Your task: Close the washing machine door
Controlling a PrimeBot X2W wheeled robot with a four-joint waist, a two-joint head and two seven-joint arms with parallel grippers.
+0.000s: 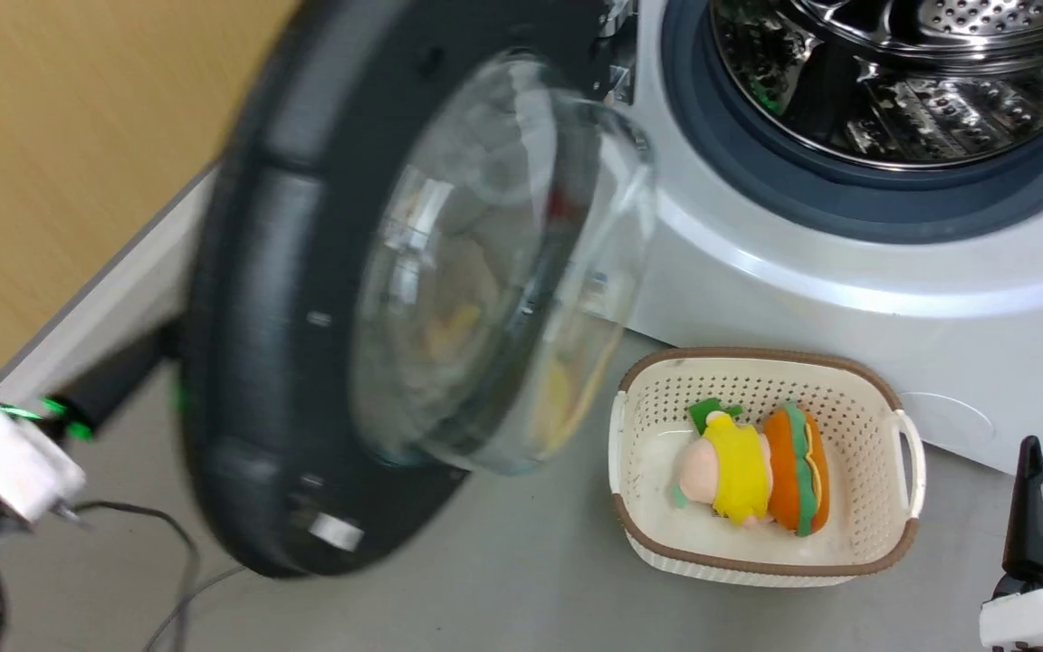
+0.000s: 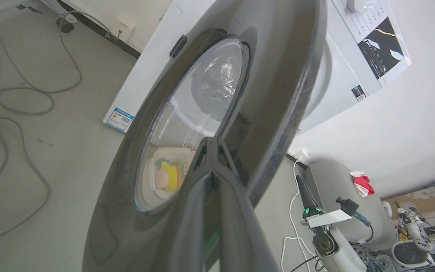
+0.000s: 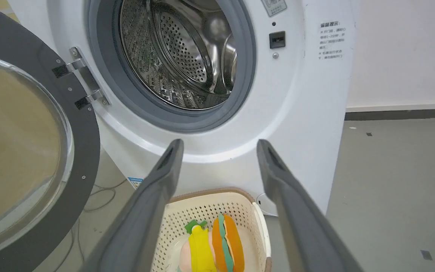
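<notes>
The washing machine door hangs open on its hinge, left of the washing machine, with its outer face towards the left claw. That claw is clenched on nothing, tips at the black rim. The right claw, released wide, sits farther off, so the closing push likely falls to the left arm

One washing machine, one door, one basket, two toys: yellow doll, plush burger

The door stands wide open at the left, hung by its hinge on the washer, baring the drum. The right gripper, fingers spread apart, hangs above a basket holding two soft toys.
</notes>
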